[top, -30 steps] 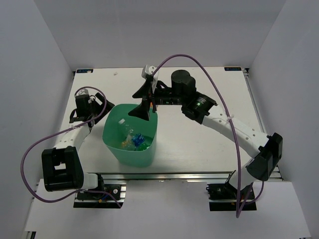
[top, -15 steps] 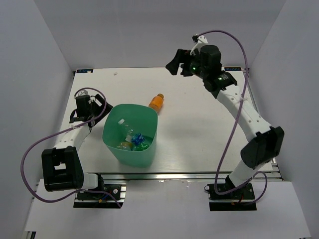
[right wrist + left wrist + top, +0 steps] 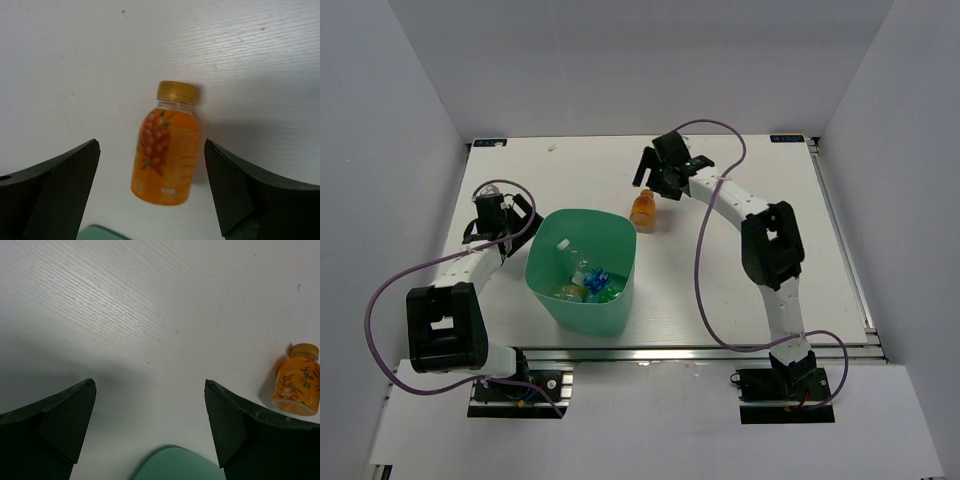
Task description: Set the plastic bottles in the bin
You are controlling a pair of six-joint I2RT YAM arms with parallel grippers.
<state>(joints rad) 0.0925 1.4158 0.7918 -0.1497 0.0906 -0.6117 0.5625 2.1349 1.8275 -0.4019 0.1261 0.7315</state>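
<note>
The teal-green bin (image 3: 620,245) stands at the table's near middle with several plastic bottles (image 3: 588,280) lying in it, clear, blue-labelled and green ones. One orange bottle (image 3: 643,210) with an orange cap lies on the table just behind the bin's far right corner. My right gripper (image 3: 655,190) hovers open right over it; in the right wrist view the orange bottle (image 3: 167,155) lies between the spread fingers (image 3: 65,180), untouched. My left gripper (image 3: 505,228) stands open and holds nothing left of the bin; its view shows the bin rim (image 3: 175,465) and the orange bottle (image 3: 297,387).
White walls close in the table at the left, back and right. A purple cable loops off each arm. A sliver of the bin rim (image 3: 100,232) shows at the bottom of the right wrist view.
My right arm left the spot over the bin, swung high to the back right, then came down over the orange bottle. The left arm barely moved.
</note>
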